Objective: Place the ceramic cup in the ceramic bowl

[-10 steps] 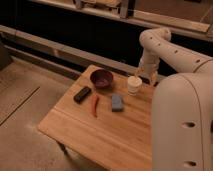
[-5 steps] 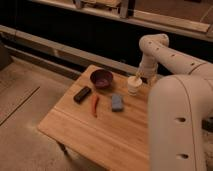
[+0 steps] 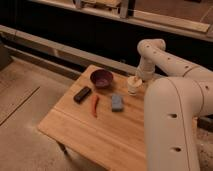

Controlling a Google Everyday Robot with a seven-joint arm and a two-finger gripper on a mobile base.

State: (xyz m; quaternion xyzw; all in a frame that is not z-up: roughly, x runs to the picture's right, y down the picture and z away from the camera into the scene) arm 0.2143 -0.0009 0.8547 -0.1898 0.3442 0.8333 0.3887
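While the white robot arm bends over the pale wooden surface, its hand sits right atop the small cream-white ceramic cup; it is still open; whether it is closing, I cannot tell. That cup stands near the round maroon ceramic bowl, at its three o'clock, with a flat blue block at the cup's seven o'clock.

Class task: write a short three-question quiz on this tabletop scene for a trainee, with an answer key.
1. True or false: the ceramic cup already sits inside the ceramic bowl.
2. Which thing lies between the black block and the blue block? A) a red elongated item B) a spoon C) a sponge
3. Fill in: the tool is right at the top of the ____.
Key: 1 false; 2 A; 3 ceramic cup.
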